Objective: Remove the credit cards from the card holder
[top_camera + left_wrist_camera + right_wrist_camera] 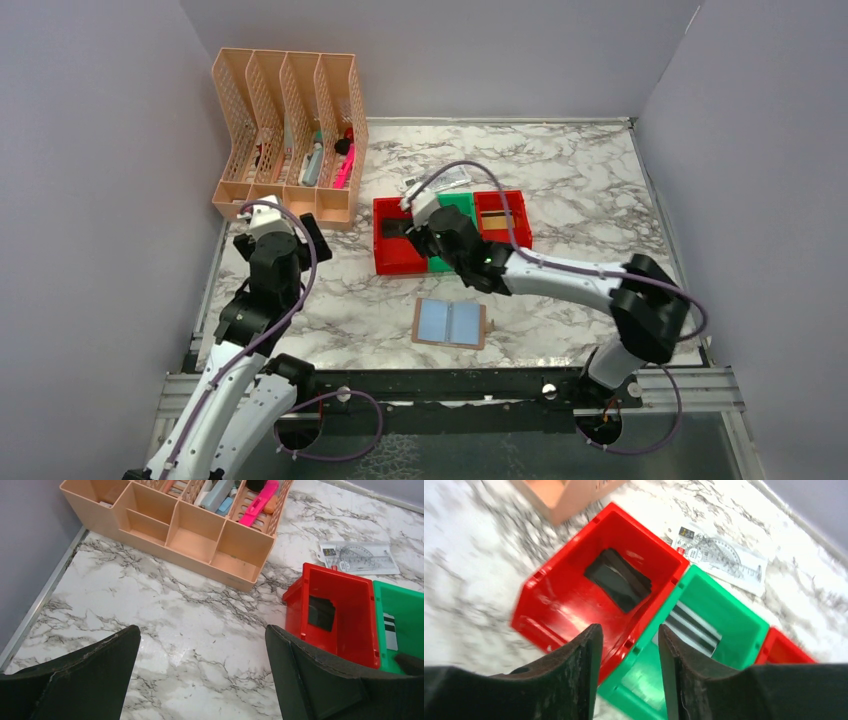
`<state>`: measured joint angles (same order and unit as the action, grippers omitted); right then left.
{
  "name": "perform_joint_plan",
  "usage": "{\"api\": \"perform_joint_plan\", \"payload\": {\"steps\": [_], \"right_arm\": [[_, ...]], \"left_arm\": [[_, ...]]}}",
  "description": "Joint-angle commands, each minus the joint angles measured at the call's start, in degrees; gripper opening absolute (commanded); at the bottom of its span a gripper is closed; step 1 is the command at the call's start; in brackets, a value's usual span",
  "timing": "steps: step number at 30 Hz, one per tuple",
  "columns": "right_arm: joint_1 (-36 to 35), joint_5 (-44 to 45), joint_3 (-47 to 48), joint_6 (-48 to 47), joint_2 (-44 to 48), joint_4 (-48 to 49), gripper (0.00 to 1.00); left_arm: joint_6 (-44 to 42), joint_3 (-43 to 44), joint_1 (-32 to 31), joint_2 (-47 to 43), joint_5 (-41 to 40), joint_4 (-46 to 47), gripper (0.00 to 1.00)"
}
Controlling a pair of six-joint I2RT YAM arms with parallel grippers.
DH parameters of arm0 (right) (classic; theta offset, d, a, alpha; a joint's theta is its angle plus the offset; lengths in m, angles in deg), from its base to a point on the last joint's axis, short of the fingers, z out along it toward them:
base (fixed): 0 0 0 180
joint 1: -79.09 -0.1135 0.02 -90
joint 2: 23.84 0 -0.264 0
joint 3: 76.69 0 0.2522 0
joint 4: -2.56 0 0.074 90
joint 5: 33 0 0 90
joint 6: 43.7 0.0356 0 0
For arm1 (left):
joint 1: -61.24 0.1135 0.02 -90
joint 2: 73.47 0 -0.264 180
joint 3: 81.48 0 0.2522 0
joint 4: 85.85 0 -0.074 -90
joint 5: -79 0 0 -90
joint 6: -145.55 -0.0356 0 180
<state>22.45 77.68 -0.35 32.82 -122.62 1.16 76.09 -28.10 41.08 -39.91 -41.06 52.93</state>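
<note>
Right gripper (628, 637) empty, parted | left gripper (202, 637) agape | card holder (451, 324) lengthwise left-right

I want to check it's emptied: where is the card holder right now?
Top view: the card holder lies open on the table, centre, between the row of bins and the near edge.

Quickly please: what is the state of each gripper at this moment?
Left gripper: open wide, holding nothing.
Right gripper: partly open, nothing between its fingers.
</note>
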Motion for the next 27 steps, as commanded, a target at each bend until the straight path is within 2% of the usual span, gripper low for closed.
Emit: {"api": "perform_joint_plan", "payload": {"steps": [1, 3, 6, 11, 14, 17, 21, 24, 27], "right_arm": [[-0.2, 2.7, -5.4, 31.8, 11.0, -13.4, 0.56], [-0.2, 1.0, -6.7, 39.5, 13.6, -22.4, 0.58], [-0.2, -2.4, -11.8, 46.7, 18.5, -27.7, 0.58], [-0.2, -8.8, -21.6, 57.0, 27.2, -25.1, 0.58], [-0.2, -11.7, -25.5, 61.2, 28.7, -22.7, 0.58], [-0.2, -12.4, -26.4, 65.5, 27.7, -24.7, 0.56], [-0.2, -9.6, -28.8, 75.1, 27.0, -28.7, 0.51], [-0.2, -12.4, -31.6, 75.1, 27.0, -24.9, 0.47], [-0.2, -10.9, -31.4, 75.2, 26.6, -26.0, 0.47]], "left_arm": [[-0.9, -0.2, 0.5, 1.7, 2.4, 1.4, 0.99], [-1.6, -0.3, 0.5, 3.1, 4.4, 1.8, 0.99], [-4.1, -0.7, 0.5, 6.0, 13.2, 3.3, 0.99], [-4.4, -0.4, 0.6, 12.6, 28.4, 4.5, 0.97], [-1.7, -1.8, 0.4, 16.1, 41.5, 7.1, 0.9], [1.0, -3.8, -0.6, 19.3, 53.0, 10.7, 0.83], [2.5, -4.8, -5.9, 21.5, 57.0, 11.9, 0.81], [5.1, -6.3, -12.1, 23.1, 54.7, 14.2, 0.8], [8.2, -8.0, -16.3, 25.7, 52.8, 17.5, 0.78]]}}
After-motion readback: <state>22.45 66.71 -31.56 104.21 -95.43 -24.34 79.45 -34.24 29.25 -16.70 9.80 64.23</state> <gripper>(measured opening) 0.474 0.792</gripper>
